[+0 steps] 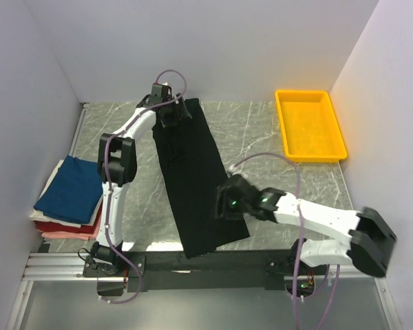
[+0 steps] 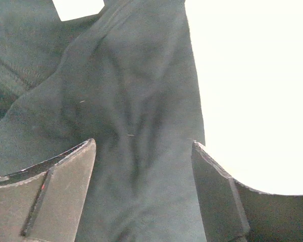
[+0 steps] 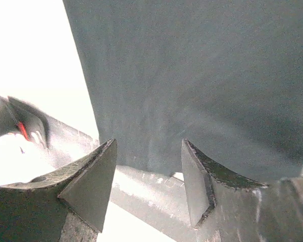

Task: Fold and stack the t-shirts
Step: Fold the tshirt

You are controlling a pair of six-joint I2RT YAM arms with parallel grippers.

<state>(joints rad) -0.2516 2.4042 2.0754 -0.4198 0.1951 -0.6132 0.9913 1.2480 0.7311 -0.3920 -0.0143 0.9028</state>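
Black t-shirt [image 1: 196, 179], folded into a long strip, lies slanting from the table's [image 1: 261, 137] far middle to its near edge. Left pincer [image 1: 171, 113] hovers, jaws apart, over its far end; right pincer [image 1: 226, 205], jaws apart, at its near end.

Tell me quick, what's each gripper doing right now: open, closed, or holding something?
Left gripper: open, over the black shirt, holding nothing.
Right gripper: open, by the shirt's edge, holding nothing.
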